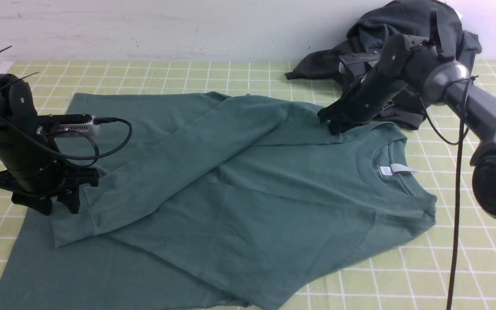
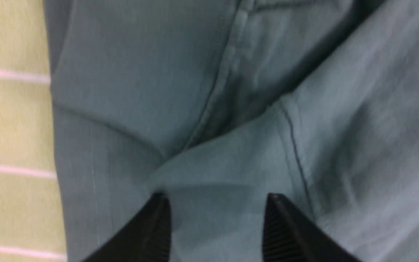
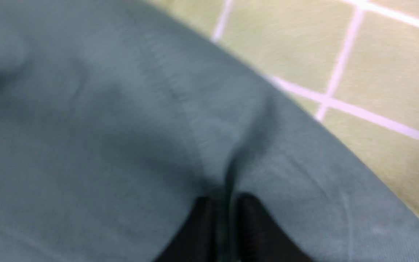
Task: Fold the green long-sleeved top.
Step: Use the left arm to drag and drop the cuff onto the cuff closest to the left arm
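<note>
The green long-sleeved top lay across the middle of the frame on the checked tablecloth, with one sleeve laid diagonally over its body toward the lower left. Our right gripper, at the upper right, was clenched on a pinch of the top's shoulder fabric. Our left gripper, at the left edge, hung with its jaws apart just over the cuff, holding nothing. We judged three risks. A pull by the right gripper alone could drag the whole top sideways and undo the laid sleeve, since the cuff end was unheld. The thin pinch could slip free. The right arm, close to the dark garment heap at the upper right, could snag it. We counted one green top, one white neck label, one dark heap and two grippers.
</note>
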You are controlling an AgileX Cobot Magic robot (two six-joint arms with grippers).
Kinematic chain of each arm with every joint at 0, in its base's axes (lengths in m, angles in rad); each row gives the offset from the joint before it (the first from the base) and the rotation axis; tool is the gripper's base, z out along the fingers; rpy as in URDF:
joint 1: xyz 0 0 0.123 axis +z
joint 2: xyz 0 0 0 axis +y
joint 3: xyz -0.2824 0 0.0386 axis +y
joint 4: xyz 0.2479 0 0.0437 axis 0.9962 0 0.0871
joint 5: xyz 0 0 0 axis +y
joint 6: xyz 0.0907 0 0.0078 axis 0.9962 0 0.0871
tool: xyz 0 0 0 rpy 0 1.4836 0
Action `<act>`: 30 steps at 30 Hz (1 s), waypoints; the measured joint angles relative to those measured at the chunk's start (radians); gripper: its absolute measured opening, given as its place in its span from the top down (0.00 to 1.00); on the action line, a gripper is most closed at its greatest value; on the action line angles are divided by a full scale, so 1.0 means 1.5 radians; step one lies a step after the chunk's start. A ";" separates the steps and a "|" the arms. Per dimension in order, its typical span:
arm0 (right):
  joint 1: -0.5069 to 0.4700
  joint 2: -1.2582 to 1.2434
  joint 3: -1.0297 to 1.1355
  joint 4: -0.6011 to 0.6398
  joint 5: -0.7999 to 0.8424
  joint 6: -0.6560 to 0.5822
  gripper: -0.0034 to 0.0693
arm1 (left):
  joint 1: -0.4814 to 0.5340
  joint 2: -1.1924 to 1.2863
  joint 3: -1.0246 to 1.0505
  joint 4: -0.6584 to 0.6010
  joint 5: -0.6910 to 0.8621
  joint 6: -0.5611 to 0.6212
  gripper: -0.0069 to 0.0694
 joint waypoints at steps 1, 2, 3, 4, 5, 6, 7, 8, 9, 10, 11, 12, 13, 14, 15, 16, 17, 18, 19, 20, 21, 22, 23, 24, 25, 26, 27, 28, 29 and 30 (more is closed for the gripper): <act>0.001 -0.001 0.000 -0.002 0.001 -0.003 0.92 | 0.000 0.000 0.000 0.000 -0.001 0.000 0.54; 0.002 -0.005 0.000 -0.015 0.008 -0.016 0.95 | 0.000 0.000 0.000 0.006 -0.014 0.000 0.60; 0.002 -0.012 0.000 -0.030 0.014 -0.025 0.96 | 0.000 0.000 0.000 0.013 -0.033 0.000 0.69; 0.002 -0.017 0.000 -0.043 0.015 -0.026 0.96 | 0.000 0.000 0.000 0.019 -0.043 0.000 0.73; -0.001 -0.024 0.001 -0.053 0.016 -0.028 0.97 | 0.000 0.000 0.000 0.030 -0.067 0.000 0.81; -0.002 -0.032 0.002 -0.057 0.016 -0.029 0.97 | 0.000 0.000 0.000 0.036 -0.078 0.000 0.83; -0.006 -0.043 0.002 -0.064 0.016 -0.031 0.97 | 0.000 0.000 0.000 0.053 -0.103 0.000 0.88; -0.007 -0.045 0.002 -0.065 0.016 -0.031 0.97 | 0.000 0.000 0.000 0.058 -0.106 0.000 0.89; -0.013 -0.053 0.002 -0.064 0.016 -0.031 0.97 | 0.000 0.000 0.000 0.072 -0.123 -0.001 0.90; -0.015 -0.056 0.002 -0.061 0.016 -0.033 0.97 | 0.000 0.000 0.000 0.080 -0.130 -0.002 0.91; -0.017 -0.058 0.002 -0.059 0.016 -0.038 0.97 | 0.000 0.000 0.000 0.083 -0.133 -0.002 0.91; -0.018 -0.058 0.002 -0.057 0.016 -0.039 0.97 | 0.000 0.000 0.000 0.084 -0.133 -0.002 0.91; -0.020 -0.058 0.006 -0.052 0.016 -0.044 0.97 | 0.000 0.000 0.000 0.083 -0.132 -0.002 0.91; -0.020 -0.058 0.012 -0.047 0.015 -0.045 0.96 | 0.000 0.000 0.000 0.082 -0.130 -0.002 0.91; -0.020 -0.058 0.019 -0.045 0.015 -0.046 0.96 | 0.000 0.000 0.000 0.077 -0.126 -0.001 0.89; -0.020 -0.058 0.025 -0.045 0.015 -0.050 0.95 | 0.000 0.000 -0.001 0.071 -0.118 0.001 0.87; -0.020 -0.058 0.028 -0.045 0.015 -0.056 0.94 | 0.000 0.000 -0.001 0.061 -0.109 0.004 0.84; -0.020 -0.058 0.029 -0.045 0.015 -0.061 0.92 | 0.000 0.000 -0.001 0.054 -0.099 0.012 0.80; -0.021 -0.058 0.030 -0.045 0.014 -0.066 0.89 | 0.000 0.000 -0.001 0.042 -0.088 0.028 0.76; -0.022 -0.058 0.030 -0.045 0.013 -0.069 0.87 | 0.000 0.000 -0.001 0.034 -0.078 0.039 0.69; -0.022 -0.058 0.030 -0.045 0.014 -0.069 0.86 | 0.000 0.000 -0.001 0.034 -0.077 0.039 0.68; -0.023 -0.059 0.030 -0.045 0.014 -0.070 0.83 | 0.000 0.000 -0.001 0.027 -0.068 0.050 0.61; -0.023 -0.062 0.031 -0.045 0.014 -0.071 0.79 | 0.000 0.000 -0.001 0.022 -0.058 0.056 0.54; -0.023 -0.065 0.032 -0.045 0.014 -0.072 0.77 | 0.000 0.000 -0.001 0.021 -0.057 0.057 0.49; -0.023 -0.068 0.032 -0.044 0.015 -0.072 0.76 | 0.000 0.000 -0.001 0.019 -0.056 0.057 0.46; -0.024 -0.072 0.032 -0.042 0.015 -0.073 0.74 | 0.000 0.000 -0.001 0.017 -0.056 0.057 0.44; -0.025 -0.079 0.032 -0.039 0.015 -0.073 0.72 | 0.000 0.001 -0.001 0.012 -0.054 0.056 0.42; -0.026 -0.084 0.032 -0.039 0.015 -0.073 0.71 | 0.000 0.002 -0.001 0.010 -0.050 0.056 0.43; -0.026 -0.087 0.032 -0.039 0.015 -0.073 0.70 | 0.000 0.003 -0.001 0.009 -0.047 0.056 0.44; -0.026 -0.088 0.032 -0.039 0.015 -0.073 0.70 | 0.000 0.004 -0.001 0.009 -0.046 0.056 0.45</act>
